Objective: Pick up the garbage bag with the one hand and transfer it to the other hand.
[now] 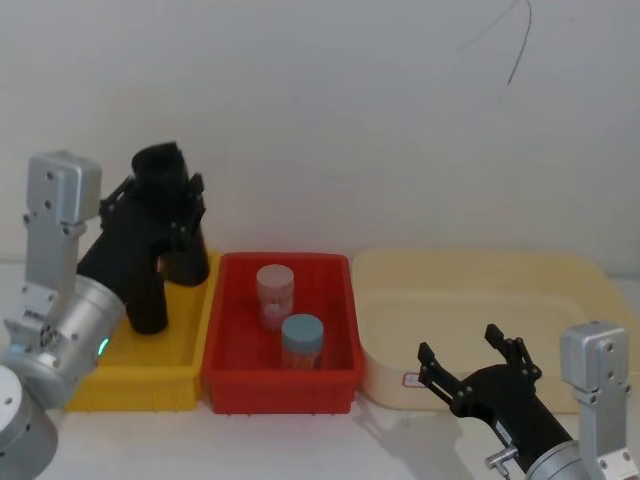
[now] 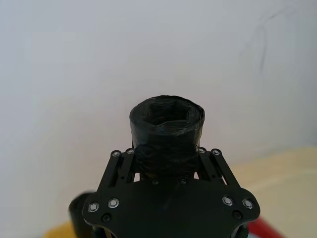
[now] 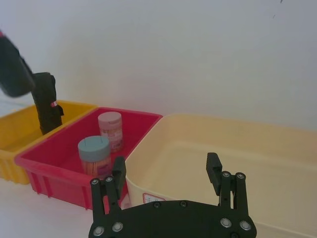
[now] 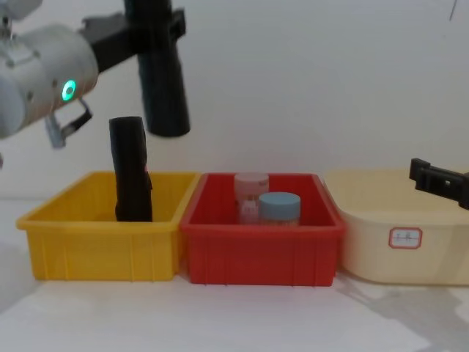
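Observation:
The garbage bag (image 4: 163, 81), a tall matte black roll, hangs upright in the air above the yellow bin (image 4: 102, 238). My left gripper (image 4: 150, 29), on the silver arm with the green ring, is shut on its upper part. In the left wrist view the fingers (image 2: 121, 166) clasp the garbage bag (image 2: 167, 131) just below its open top. The head view shows the garbage bag (image 1: 150, 270) held at the far left. My right gripper (image 1: 470, 362) is open and holds nothing. It is low at the right, in front of the cream tub (image 1: 480, 290).
A second black roll (image 4: 130, 172) stands in the yellow bin. The red bin (image 1: 280, 385) in the middle holds a pink jar (image 1: 275, 293) and a blue-lidded jar (image 1: 301, 340). The cream tub's rim (image 3: 223, 124) lies just ahead of my right gripper (image 3: 168, 173).

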